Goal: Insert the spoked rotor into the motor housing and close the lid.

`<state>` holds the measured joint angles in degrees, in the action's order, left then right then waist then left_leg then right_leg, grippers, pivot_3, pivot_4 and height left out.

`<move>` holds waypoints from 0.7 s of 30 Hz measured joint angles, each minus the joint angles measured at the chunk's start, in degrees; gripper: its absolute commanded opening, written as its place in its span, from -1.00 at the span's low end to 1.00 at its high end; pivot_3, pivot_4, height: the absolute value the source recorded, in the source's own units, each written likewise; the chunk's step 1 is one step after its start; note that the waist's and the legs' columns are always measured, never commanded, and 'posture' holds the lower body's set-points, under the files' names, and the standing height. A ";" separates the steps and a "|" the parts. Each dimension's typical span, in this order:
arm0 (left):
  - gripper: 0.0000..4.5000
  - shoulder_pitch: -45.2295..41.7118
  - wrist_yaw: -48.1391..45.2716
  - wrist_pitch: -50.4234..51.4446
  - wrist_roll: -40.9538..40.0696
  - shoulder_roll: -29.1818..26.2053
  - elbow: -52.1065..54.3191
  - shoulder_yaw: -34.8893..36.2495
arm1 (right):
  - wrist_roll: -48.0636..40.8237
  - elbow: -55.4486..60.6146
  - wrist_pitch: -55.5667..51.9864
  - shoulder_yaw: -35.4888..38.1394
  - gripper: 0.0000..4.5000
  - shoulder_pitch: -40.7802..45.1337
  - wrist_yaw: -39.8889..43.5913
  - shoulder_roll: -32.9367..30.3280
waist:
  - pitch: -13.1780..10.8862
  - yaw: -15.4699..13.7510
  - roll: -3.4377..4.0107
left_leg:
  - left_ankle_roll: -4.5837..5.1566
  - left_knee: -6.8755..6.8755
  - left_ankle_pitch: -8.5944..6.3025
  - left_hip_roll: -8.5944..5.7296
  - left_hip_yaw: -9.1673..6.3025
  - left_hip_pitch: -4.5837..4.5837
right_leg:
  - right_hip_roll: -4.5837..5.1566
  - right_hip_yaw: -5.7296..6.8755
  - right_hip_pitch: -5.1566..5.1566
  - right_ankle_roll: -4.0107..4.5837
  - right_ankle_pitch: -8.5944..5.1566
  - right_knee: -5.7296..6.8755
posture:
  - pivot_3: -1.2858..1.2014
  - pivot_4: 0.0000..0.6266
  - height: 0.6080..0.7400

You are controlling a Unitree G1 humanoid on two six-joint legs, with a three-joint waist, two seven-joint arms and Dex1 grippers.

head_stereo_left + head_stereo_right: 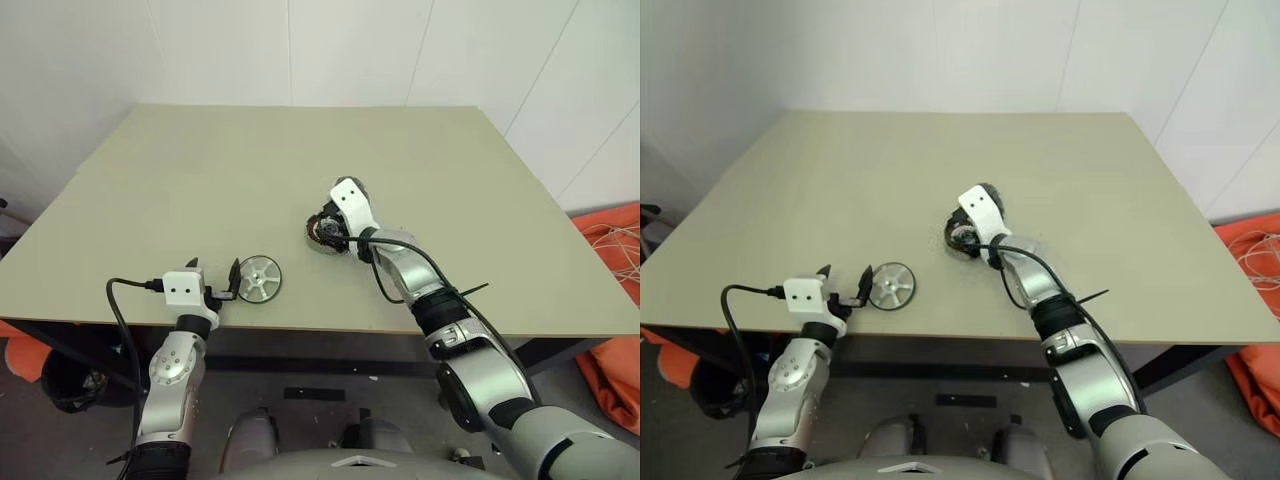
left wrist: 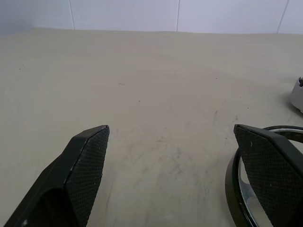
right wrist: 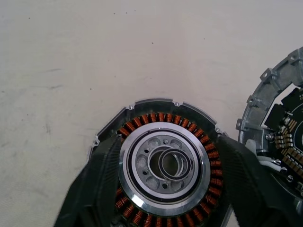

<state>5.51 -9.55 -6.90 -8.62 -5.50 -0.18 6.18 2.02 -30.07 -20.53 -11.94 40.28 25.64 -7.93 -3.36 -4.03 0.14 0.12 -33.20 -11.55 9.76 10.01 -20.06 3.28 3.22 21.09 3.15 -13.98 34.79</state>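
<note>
No writing can be read on any part. The motor housing sits on the worktop between the spread fingers of the right claw, ungripped, with the lid just beside it, cut off by the picture's edge. The left claw is held wide open near the spoked rotor, which is partly hidden by one finger.

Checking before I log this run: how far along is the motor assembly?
Nothing is assembled yet. The motor housing sits on the table with its centre bare, the right gripper straddling it. The lid lies beside it. The spoked rotor rests near the open left gripper. Inserting and closing remain.
</note>
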 measured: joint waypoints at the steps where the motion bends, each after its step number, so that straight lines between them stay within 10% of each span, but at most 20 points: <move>1: 1.00 0.04 0.00 0.04 0.00 0.00 0.07 -0.01 | -0.06 0.25 -0.08 0.09 0.86 0.00 0.00 0.18 | 0.00 0.00 0.00 | 0.00 0.00 0.00 0.00 0.00 0.00 | 0.00 0.00 0.00 0.00 0.00 0.00 | 0.03 -1.00 1.00; 5: 1.00 0.21 0.00 0.16 0.00 0.01 0.26 -0.12 | -1.00 3.27 -0.73 0.79 0.59 0.05 0.07 1.05 | -0.01 0.00 0.01 | 0.00 0.00 0.00 0.00 0.00 -0.02 | 0.00 0.00 0.03 0.00 0.00 0.00 | 0.03 -1.00 1.00; 15: 1.00 0.21 -0.04 0.18 0.00 0.01 0.28 -0.25 | -1.02 6.19 -3.29 0.80 -0.92 0.04 0.23 0.80 | -0.01 -0.01 0.00 | -0.01 0.00 0.00 0.00 0.00 -0.01 | 0.00 0.00 0.02 0.00 0.00 0.00 | 0.03 -1.00 1.00; 21: 1.00 0.22 -0.01 0.19 0.00 0.02 0.28 -0.32 | 0.85 5.73 -3.47 0.45 -0.99 0.05 -0.74 -0.63 | -0.01 -0.01 0.00 | -0.01 0.00 0.01 0.00 0.00 -0.01 | 0.00 0.00 0.02 0.00 0.00 0.00 | 0.03 -1.00 1.00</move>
<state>5.73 -9.56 -6.71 -8.62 -5.48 0.10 5.86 2.87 -24.34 -24.01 -11.49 40.32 24.90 -8.56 -3.37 -4.03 0.15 0.11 -33.20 -11.55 9.76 10.01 -20.07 3.28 3.22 21.10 3.15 -13.98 34.79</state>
